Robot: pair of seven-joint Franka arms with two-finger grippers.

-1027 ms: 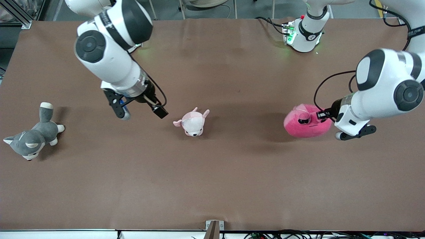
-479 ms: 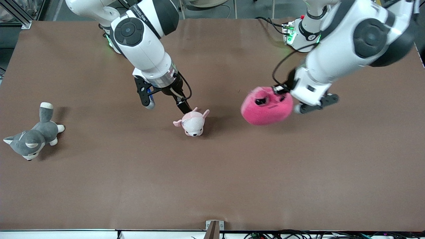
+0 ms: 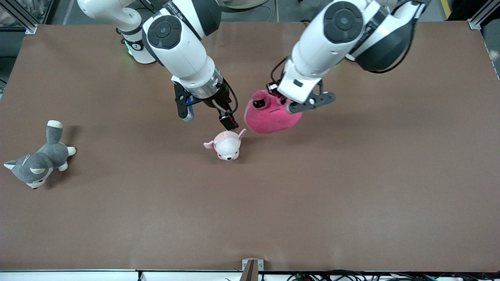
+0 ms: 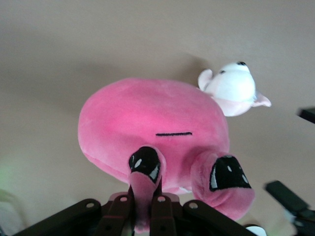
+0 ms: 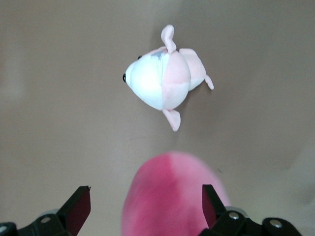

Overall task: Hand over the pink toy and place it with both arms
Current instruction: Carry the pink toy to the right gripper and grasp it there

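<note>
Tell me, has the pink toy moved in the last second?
Yes. The pink toy, held by the left gripper, has travelled from the left arm's end of the table toward the puppy plush, which stayed put.

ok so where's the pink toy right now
The pink toy hangs from the shut left gripper above mid-table, beside the open right gripper, over the puppy plush.

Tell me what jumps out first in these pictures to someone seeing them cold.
The hot-pink toy hangs above the table's middle, pinched by the shut left gripper. Beside it the right gripper hovers with fingers open, above the small puppy plush. A grey husky plush lies at the right arm's end.
</note>
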